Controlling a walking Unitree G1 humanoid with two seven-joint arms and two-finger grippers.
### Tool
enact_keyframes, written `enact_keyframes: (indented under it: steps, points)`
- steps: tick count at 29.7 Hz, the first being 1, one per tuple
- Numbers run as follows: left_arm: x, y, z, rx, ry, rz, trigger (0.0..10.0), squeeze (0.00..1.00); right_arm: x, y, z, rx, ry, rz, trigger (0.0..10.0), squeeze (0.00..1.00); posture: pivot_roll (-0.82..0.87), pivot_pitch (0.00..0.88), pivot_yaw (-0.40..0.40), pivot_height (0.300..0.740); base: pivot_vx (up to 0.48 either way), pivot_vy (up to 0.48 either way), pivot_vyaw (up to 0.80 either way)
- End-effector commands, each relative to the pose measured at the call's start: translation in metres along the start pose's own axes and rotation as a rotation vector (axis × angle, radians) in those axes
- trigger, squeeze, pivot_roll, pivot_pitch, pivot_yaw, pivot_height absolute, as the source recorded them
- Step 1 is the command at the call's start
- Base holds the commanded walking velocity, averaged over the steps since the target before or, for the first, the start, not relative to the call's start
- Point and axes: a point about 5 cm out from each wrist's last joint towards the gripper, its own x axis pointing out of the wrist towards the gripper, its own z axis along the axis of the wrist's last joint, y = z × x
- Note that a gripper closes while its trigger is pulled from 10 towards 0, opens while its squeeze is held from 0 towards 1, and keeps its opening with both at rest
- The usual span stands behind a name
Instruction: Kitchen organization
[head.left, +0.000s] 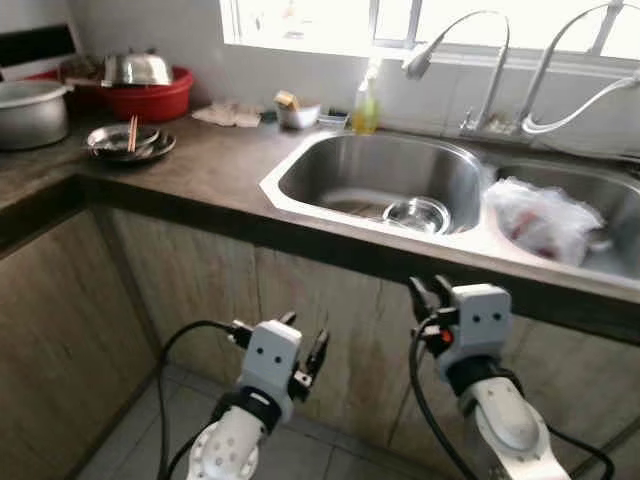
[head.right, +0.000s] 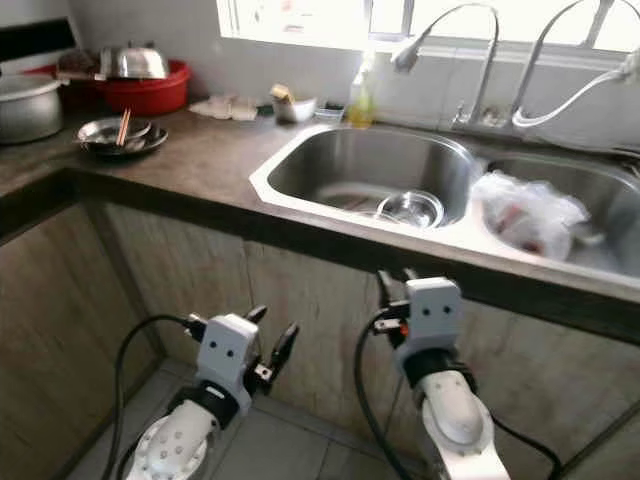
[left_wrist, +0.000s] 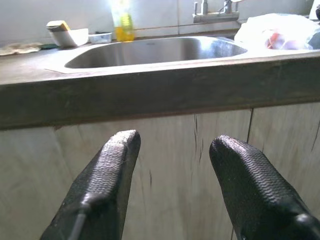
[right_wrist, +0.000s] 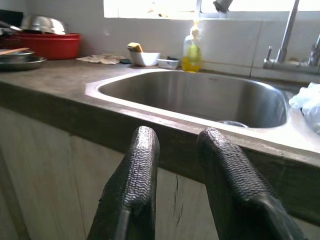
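Both arms are in front of the counter, the left tool about level with the tabletop (head.left: 200, 165) and the right a little above it. The left tool (head.left: 305, 355) has its fingers apart and holds nothing; the right tool (head.left: 428, 297), just in front of the edge by the sink (head.left: 300, 180), also has its fingers parted with nothing between them.

Judging progress: the task names no single thing, so I go by what lies loose. A steel bowl (head.left: 417, 214) sits in the left basin. A crumpled plastic bag (head.left: 545, 218) with something reddish inside lies in the right basin (head.left: 610, 200). On the tabletop to the left, a stack of dishes (head.left: 128, 142) carries chopsticks (head.left: 132, 132); behind it stand a red basin (head.left: 150, 97) with a steel lid on it and a pot (head.left: 30, 112). By the window are a soap bottle (head.left: 365, 105), a small white dish (head.left: 298, 115) and some cloths (head.left: 228, 115).

These things could be waiting to be sorted, or could already be where they belong; the pictures do not settle it. With the bag and bowl in the basins, the kitchen does not look fully tidy to me.
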Motion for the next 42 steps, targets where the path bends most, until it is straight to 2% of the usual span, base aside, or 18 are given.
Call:
enact_keyframes:
  steps: [1,14,21,25,42]
  points:
    - [0.000,-0.003,0.000,-0.015,0.001,-0.016,10.0,0.00,0.000,-0.003,0.001,-0.009,0.000,-0.009,10.0,0.00,-0.01,0.000,-0.044,0.740,-0.296,0.000,0.00]
    - [0.000,0.001,-0.002,-0.009,0.006,-0.003,10.0,0.00,0.000,-0.004,-0.001,-0.011,0.003,-0.011,10.0,0.00,-0.01,0.000,-0.042,0.740,-0.303,0.000,0.00]
    - [0.001,0.007,-0.003,0.001,0.008,0.015,10.0,0.00,0.001,-0.011,-0.004,-0.029,0.008,-0.026,10.0,0.00,-0.01,0.000,-0.042,0.740,-0.310,0.000,0.00]
    - [0.003,0.015,-0.003,0.015,0.008,0.038,10.0,0.00,0.003,-0.017,-0.006,-0.031,0.014,-0.042,10.0,0.00,-0.01,0.000,-0.044,0.740,-0.317,0.000,0.00]
    - [0.003,0.015,-0.003,0.015,0.008,0.038,10.0,0.00,0.003,-0.017,-0.006,-0.031,0.014,-0.042,10.0,0.00,-0.01,0.000,-0.044,0.740,-0.319,0.000,0.00]
